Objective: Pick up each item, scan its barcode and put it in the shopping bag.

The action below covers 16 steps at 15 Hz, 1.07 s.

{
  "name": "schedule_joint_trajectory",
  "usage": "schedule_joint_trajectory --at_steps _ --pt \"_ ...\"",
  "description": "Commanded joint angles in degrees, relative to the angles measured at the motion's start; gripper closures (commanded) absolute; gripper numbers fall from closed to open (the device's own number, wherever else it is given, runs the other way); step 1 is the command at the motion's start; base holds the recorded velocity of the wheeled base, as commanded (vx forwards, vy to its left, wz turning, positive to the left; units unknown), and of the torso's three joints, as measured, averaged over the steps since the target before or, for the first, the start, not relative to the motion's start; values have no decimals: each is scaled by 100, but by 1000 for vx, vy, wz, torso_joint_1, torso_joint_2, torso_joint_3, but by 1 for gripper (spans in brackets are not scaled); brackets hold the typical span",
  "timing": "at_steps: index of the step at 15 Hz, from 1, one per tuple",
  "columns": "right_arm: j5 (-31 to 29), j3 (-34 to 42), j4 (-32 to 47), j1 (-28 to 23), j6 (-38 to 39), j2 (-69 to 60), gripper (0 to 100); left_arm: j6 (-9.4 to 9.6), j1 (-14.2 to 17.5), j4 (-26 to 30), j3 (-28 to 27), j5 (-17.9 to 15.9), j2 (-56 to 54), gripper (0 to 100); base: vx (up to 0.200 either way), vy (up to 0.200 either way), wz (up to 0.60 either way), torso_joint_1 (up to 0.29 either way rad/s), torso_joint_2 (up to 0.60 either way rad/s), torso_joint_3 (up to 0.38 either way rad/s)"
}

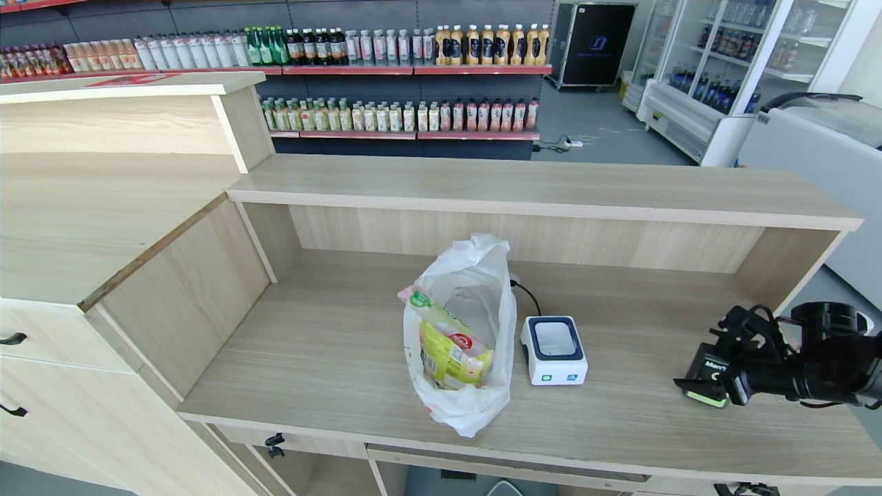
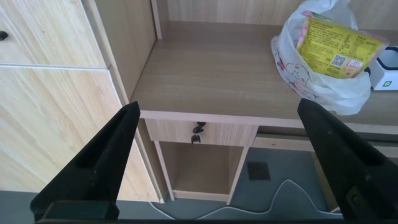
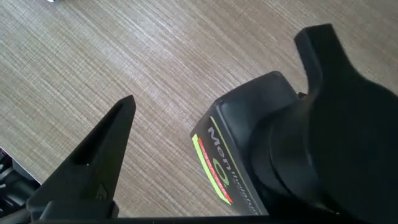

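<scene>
A white plastic shopping bag (image 1: 482,289) stands open on the wooden counter (image 1: 331,358), and a yellow-green snack packet (image 1: 451,348) leans inside it. A white barcode scanner (image 1: 553,348) sits just right of the bag. Near the counter's right end, my right gripper (image 1: 723,365) is open around a black box with a green stripe (image 1: 703,394). In the right wrist view the box (image 3: 249,143) lies against one finger, with a gap to the other finger (image 3: 93,168). My left gripper (image 2: 219,109) hangs open and holds nothing, in front of the counter's left front edge, facing the bag (image 2: 311,81) and packet (image 2: 336,43).
A raised shelf (image 1: 537,193) runs along the back of the counter, and a taller cabinet (image 1: 103,207) walls off its left side. Under the front edge is a drawer with a key (image 2: 198,130). Drink shelves and fridges stand far behind.
</scene>
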Motion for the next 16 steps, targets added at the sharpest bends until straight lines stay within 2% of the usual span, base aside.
schedule_joint_trajectory --at_steps 1,3,4,9,13,16 --pt "9 -40 -1 45 -7 100 0 -1 0 0 0 -5 6 0 0 0 0 0 0 0" --pt "18 -23 -10 71 -7 100 0 -1 0 0 0 -5 6 0 0 0 0 0 0 0" --pt "18 -5 -10 89 -7 91 100 -1 0 0 0 3 6 0 0 0 0 0 0 0" --pt "18 91 -10 98 -42 -14 100 -1 0 0 0 3 6 0 0 0 0 0 0 0" --pt "9 610 -520 80 -51 -462 100 -1 0 0 0 -5 6 0 0 0 0 0 0 0" --pt "9 1111 -872 80 -384 -2299 100 -1 0 0 0 -5 6 0 0 0 0 0 0 0"
